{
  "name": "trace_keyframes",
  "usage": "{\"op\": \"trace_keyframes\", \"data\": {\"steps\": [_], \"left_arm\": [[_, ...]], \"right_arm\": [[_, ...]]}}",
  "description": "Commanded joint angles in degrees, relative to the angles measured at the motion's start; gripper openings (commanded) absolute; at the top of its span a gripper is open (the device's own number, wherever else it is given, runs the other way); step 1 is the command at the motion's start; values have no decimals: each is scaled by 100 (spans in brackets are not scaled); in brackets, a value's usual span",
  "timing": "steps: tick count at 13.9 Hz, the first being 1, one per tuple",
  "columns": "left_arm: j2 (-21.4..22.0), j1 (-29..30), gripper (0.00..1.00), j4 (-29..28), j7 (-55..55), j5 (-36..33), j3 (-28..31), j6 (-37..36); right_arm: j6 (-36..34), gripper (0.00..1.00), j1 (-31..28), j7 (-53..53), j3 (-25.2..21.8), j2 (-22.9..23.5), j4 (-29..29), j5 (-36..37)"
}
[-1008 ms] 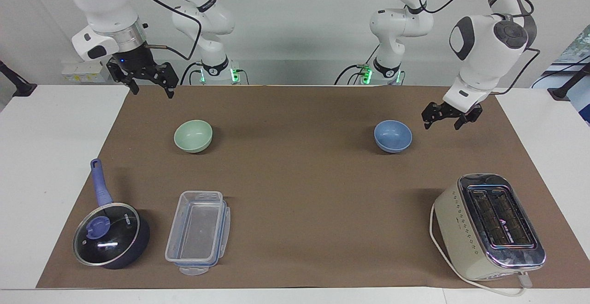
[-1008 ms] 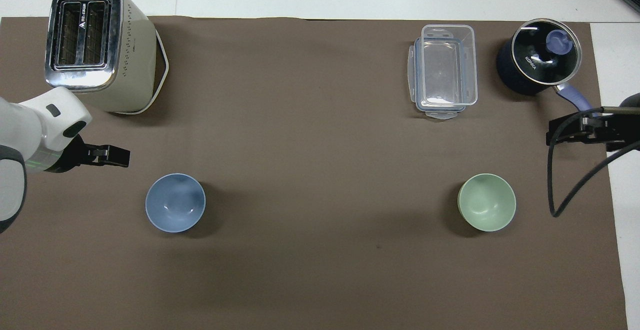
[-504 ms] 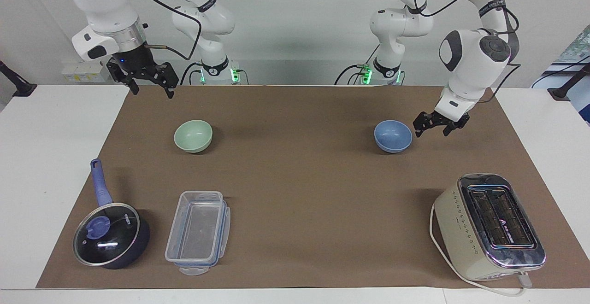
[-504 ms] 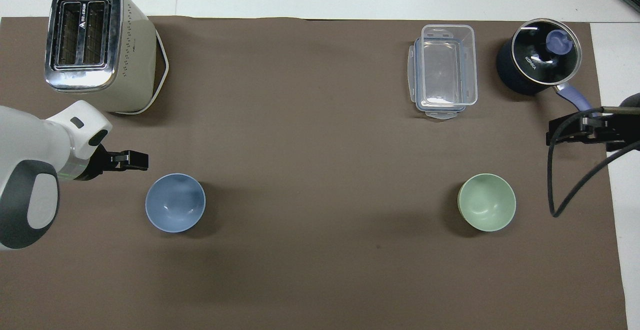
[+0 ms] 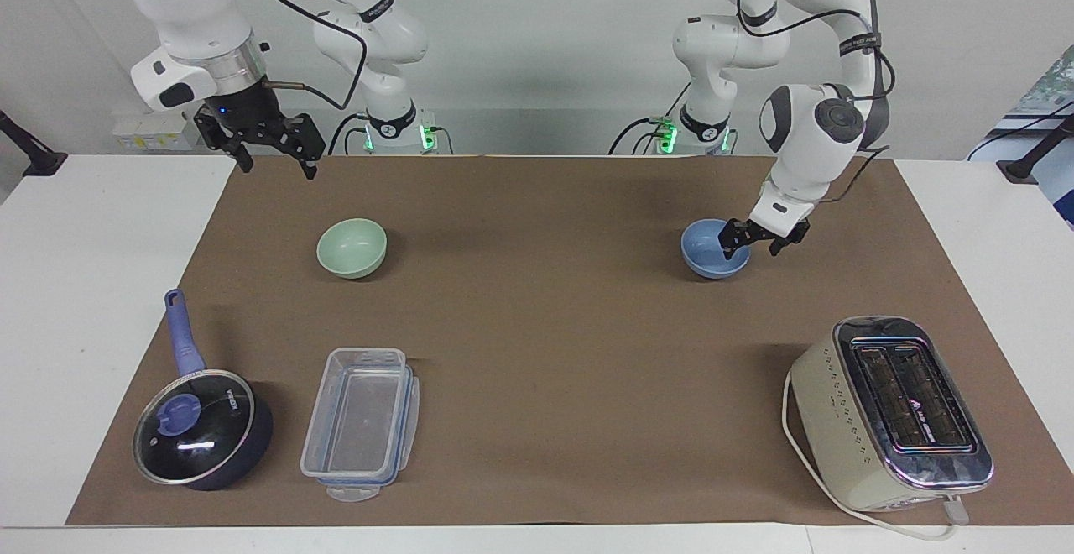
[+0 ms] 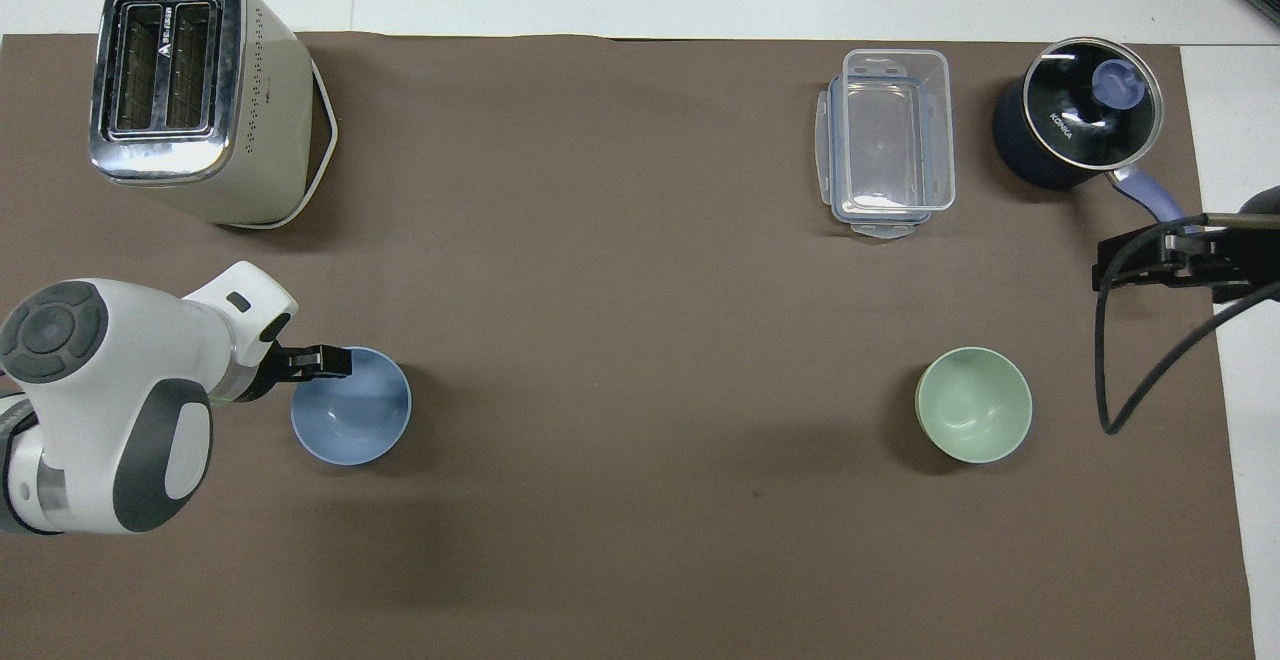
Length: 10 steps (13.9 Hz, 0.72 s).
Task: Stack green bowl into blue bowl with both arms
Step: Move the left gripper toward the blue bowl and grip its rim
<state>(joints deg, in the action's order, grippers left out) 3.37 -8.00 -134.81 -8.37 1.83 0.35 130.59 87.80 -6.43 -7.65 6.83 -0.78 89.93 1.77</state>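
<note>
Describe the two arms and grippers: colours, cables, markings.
Both arms are white, rounded and jointed, with black cables looped along them and green lights at the bases. The left arm has dark grey round joint caps and a black band with white lettering. The right arm has a silver wrist ring with a small blue light under it. The left gripper and right gripper are black two-finger units.

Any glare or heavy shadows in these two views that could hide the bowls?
Facing view: glare only on the saucepan lid and toaster chrome; the blue bowl and green bowl cast soft shadows. Overhead view: both bowls evenly lit, rims readable.
</note>
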Motion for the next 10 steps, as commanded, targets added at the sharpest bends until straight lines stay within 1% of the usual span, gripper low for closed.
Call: {"op": "trace_keyframes", "data": {"steps": [1,4,5,6,7,10], "left_arm": [[-2,-97,100,-326,-50,72,62,448],[-178,-149,100,-449,-68,81,62,739],[-178,-158,58,-458,-94,72,62,722],[-178,-158,23,-449,-94,72,62,722],[-187,-158,0,-449,-77,72,62,722],[-213,-150,0,-371,2,72,62,678]], "right_arm": [[44,100,-60,80,3,-62,86,-63],[45,100,-60,80,-6,-62,86,-63],[36,100,-60,71,-6,-62,86,-63],[44,100,-60,71,-6,-62,86,-63],[45,100,-60,71,-6,-62,95,-63],[53,100,-60,62,-6,-71,95,-63]]}}
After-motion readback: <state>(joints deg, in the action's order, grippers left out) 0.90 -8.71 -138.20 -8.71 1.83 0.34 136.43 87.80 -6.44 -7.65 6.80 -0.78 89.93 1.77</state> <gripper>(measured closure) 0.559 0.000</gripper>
